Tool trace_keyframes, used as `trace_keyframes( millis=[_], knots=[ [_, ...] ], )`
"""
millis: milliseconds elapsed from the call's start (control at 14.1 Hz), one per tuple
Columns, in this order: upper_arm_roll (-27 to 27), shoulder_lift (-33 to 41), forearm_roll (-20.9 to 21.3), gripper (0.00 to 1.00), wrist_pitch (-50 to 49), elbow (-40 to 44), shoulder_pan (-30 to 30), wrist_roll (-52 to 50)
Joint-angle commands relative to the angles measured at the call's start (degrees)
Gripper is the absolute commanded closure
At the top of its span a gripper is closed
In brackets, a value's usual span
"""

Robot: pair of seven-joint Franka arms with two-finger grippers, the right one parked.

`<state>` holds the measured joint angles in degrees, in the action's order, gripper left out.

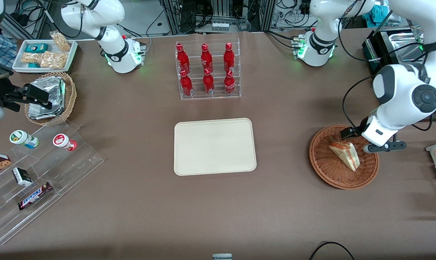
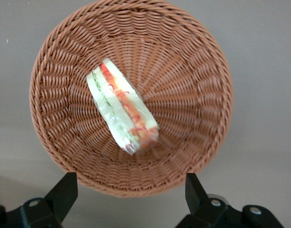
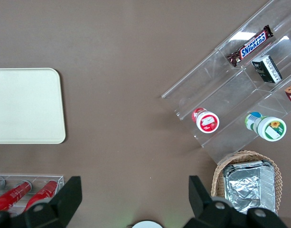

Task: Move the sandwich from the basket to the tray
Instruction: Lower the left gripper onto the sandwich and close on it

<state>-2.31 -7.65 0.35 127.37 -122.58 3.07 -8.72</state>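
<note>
The sandwich, a wrapped white-bread wedge with red-orange and green layers, lies on its side in the reddish-brown wicker basket toward the working arm's end of the table. My gripper hovers above the basket's rim, on the part farther from the front camera than the sandwich. It is open, its fingers spread wide with nothing between them. The cream-beige tray lies bare at the table's middle.
A clear rack of red bottles stands farther from the front camera than the tray. Toward the parked arm's end are a tan basket of foil packets, a white snack bin and an acrylic stepped display.
</note>
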Motion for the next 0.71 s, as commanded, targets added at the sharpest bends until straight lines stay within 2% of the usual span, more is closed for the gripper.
trace_keyframes(
  millis=[0, 424, 636],
  knots=[
    [-0.42, -1.39, -0.18, 0.00, 4.97, -0.29, 1.32, -11.70],
    [-0.42, -5.69, -0.18, 0.00, 11.49, -0.12, 1.41, -34.66],
    [-0.42, -8.60, -0.18, 0.00, 13.87, -0.29, 1.41, -38.91]
  ],
)
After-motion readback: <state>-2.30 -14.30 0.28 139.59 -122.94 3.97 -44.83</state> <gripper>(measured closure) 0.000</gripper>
